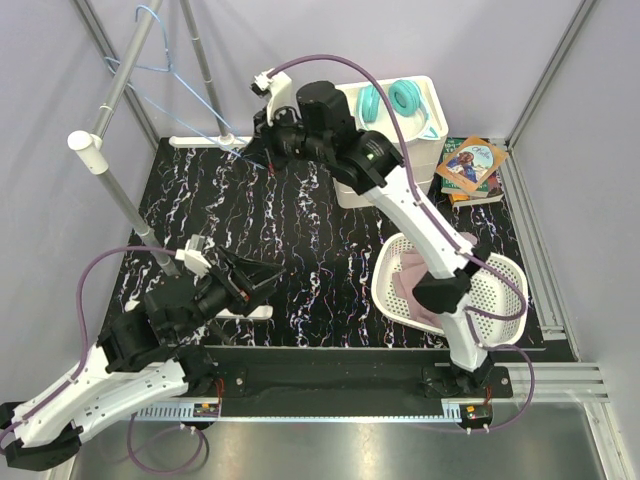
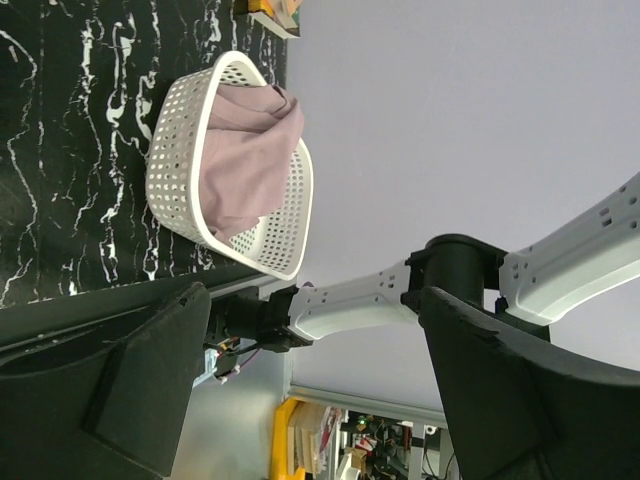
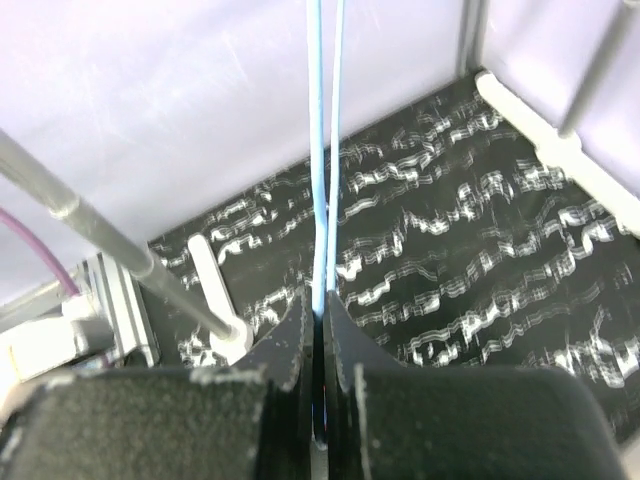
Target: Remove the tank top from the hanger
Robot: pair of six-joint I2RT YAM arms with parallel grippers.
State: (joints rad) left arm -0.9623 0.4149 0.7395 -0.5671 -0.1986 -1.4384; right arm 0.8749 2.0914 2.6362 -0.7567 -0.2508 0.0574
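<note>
Top off the hanger, only the letting-go left

From where I stand the job looks all but finished; the tank top [image 2: 255,150] lies bundled in the white basket [image 2: 180,130] at the right side of the table [image 1: 330,270], well apart from the hanger [image 3: 318,150]; the hanger is bare, its hook up on the grey rail [image 1: 120,70] at the far left; the right gripper [image 3: 320,330] is clenched on the thin blue wire, both strands running up out of the pinched fingers; the left gripper [image 2: 315,300] hangs spread wide near the front left of the table, grasping nothing, turned towards the basket; I judge the step in hand to be the tidy-up after the removal; the next move calls for the right claw to let the wire go gently, so the hanger swings on the rail rather than being tugged off it, and then to draw back without snagging the wire
</note>
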